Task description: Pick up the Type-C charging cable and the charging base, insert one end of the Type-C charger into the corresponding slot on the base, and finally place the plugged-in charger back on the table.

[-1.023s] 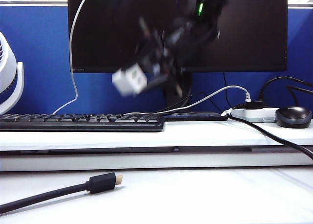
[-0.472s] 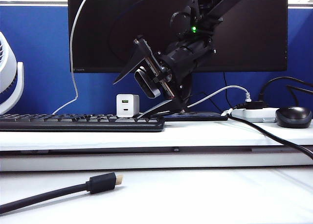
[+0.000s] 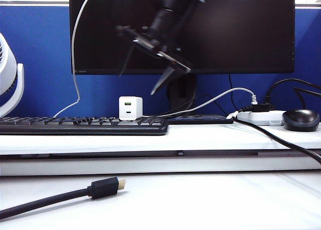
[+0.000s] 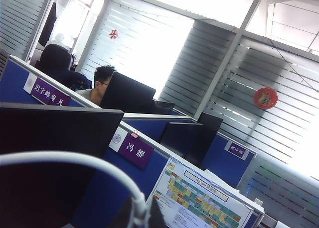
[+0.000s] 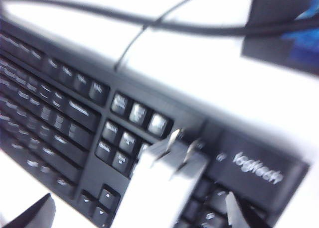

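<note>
Starting at the fingertips: the right gripper (image 3: 138, 82) is spread wide with nothing between its fingers, hanging in the air in front of the monitor (image 3: 241, 29), above and a bit to the right of the charging base (image 3: 131, 108). In the right wrist view the two tips sit on either side of the base (image 5: 159, 188), but apart from it, nothing touching. The base is parked upright on the back edge of the keyboard (image 3: 80, 125), up on the raised step of the table (image 3: 200, 139), ports facing the camera and looking empty, prongs bare. The left gripper (image 4: 140, 219) is barely seen at the edge of its own view. It's clenched, and the Type-C charging cable (image 4: 75, 158) curves right into it, so it's probably pinched there, though the actual contact is hidden. In the exterior view that thin white cable (image 3: 74, 49) hangs down from above the frame to behind the keyboard. So, judged from this: cable picked up, base not held, nothing plugged in. Left to be done: base grabbed, plug inserted, the pair set back on the table.
</note>
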Controlling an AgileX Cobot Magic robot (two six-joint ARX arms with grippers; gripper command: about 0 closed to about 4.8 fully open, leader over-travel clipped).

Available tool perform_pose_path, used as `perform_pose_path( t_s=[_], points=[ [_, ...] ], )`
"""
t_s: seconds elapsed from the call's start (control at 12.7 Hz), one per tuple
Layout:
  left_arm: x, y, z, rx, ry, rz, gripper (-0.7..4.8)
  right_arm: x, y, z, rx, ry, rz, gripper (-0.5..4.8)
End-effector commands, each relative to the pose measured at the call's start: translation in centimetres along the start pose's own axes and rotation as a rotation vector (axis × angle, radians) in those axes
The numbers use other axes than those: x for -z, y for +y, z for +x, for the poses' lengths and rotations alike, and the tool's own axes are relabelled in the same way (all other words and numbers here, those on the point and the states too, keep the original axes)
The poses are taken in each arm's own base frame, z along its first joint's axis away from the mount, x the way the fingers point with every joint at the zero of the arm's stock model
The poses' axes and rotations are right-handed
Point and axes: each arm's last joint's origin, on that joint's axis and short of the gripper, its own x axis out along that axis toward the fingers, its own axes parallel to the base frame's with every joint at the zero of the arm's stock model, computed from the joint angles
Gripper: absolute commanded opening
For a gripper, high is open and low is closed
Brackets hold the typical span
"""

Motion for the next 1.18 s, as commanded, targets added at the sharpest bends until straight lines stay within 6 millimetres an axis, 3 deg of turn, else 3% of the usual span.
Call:
perform_pose_path(
  t_s=[0.08,0.55,0.63,0.87,0.94,1.02,1.18],
  points=[
    [-0.3,-0.3,-0.2,0.017,-0.008,0.012,-0.06,0.8,2.3,1.1,0.109,-0.041,-0.053,4.79],
    [-0.3,-0.6,-0.5,0.040,0.004,0.006,-0.06,1.1,1.1,2.6,0.168,0.019,0.075,4.79],
    [-0.3,-0.6,-0.5,0.052,0.013,-0.013,-0.06,1.6,0.9,4.2,0.184,0.070,0.078,4.79],
    [-0.3,-0.7,-0.5,0.050,0.014,-0.014,-0.06,1.9,0.9,5.3,0.190,0.097,0.077,4.79],
    [-0.3,-0.7,-0.6,0.050,0.014,-0.014,-0.06,1.9,0.9,5.3,0.191,0.103,0.076,4.22],
    [-0.3,-0.7,-0.6,0.050,0.015,-0.014,-0.06,1.9,1.5,5.4,0.074,0.125,0.028,3.36],
    [-0.3,-0.7,-0.6,0.052,0.019,-0.015,-0.06,1.7,1.8,5.4,-0.003,0.126,0.013,3.36]
  ],
)
